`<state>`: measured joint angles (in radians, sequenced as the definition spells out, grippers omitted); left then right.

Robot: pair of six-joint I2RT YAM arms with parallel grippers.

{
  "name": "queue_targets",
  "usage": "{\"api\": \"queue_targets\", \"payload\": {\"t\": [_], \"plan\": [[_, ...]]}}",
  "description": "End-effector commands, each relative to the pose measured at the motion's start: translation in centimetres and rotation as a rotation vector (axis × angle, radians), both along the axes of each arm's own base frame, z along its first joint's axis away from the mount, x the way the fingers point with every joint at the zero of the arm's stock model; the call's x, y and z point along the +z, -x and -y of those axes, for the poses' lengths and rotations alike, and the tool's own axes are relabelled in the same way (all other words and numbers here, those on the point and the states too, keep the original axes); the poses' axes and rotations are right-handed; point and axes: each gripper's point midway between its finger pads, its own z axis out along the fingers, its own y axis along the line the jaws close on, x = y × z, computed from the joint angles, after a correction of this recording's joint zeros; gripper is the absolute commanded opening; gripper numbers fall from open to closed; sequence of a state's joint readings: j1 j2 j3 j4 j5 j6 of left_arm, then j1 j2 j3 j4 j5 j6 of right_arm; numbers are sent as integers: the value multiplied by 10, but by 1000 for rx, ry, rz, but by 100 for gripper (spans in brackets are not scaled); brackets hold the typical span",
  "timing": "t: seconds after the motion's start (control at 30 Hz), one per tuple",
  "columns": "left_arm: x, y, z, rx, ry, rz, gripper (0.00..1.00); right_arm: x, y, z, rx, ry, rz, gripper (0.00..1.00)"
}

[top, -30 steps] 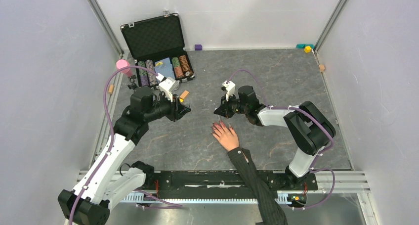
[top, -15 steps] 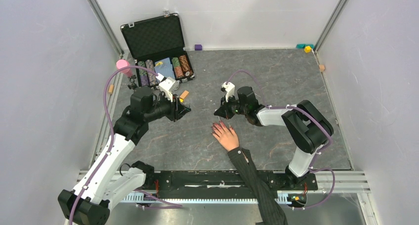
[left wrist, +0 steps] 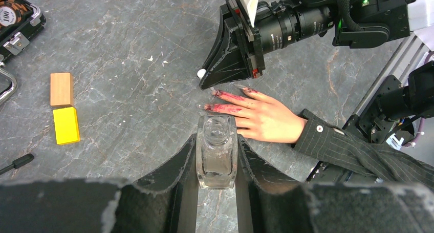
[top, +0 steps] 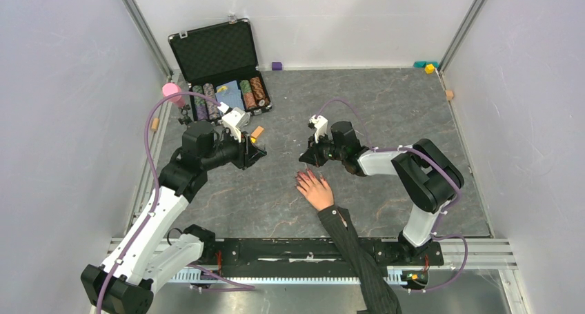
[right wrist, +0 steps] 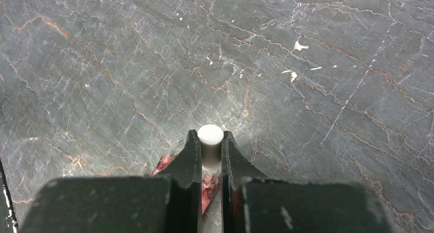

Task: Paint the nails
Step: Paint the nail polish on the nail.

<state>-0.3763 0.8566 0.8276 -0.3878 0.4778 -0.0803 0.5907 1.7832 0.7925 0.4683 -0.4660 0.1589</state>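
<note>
A pale hand [top: 317,190] in a dark pinstriped sleeve [top: 355,248] lies flat on the grey table, fingers pointing away from the arm bases. The nails [left wrist: 215,93] are glossy reddish-pink, with red smeared along the fingers. My right gripper [top: 304,157] hovers just over the fingertips, shut on a small white cap [right wrist: 210,135]; red nails [right wrist: 162,164] show beneath its jaws. My left gripper [left wrist: 217,139] is shut on a clear glass bottle [left wrist: 217,156] with an uncapped neck, held left of the hand and a short way off it.
An open black case [top: 219,57] of poker chips stands at the back left, a pink object [top: 170,90] beside it. A wooden block [left wrist: 61,88] and a yellow block [left wrist: 66,125] lie near the left gripper. Small coloured blocks [top: 429,67] sit along the far edge.
The right arm's elbow has crept slightly left. The hand, both grippers and what they hold stay where they were.
</note>
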Motion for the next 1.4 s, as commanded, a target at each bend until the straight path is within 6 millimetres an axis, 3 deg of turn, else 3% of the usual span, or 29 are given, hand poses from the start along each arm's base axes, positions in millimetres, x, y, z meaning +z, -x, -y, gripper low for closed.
{"api": "queue_targets", "payload": {"t": [0.0,1.37], "plan": [[12,-2,2,-21,13,60,2,9,-13,-6,-5,-19,52,0],[8,-4,1,-17,3,51,2,5,-24,-10,-28,-25,61,0]]}}
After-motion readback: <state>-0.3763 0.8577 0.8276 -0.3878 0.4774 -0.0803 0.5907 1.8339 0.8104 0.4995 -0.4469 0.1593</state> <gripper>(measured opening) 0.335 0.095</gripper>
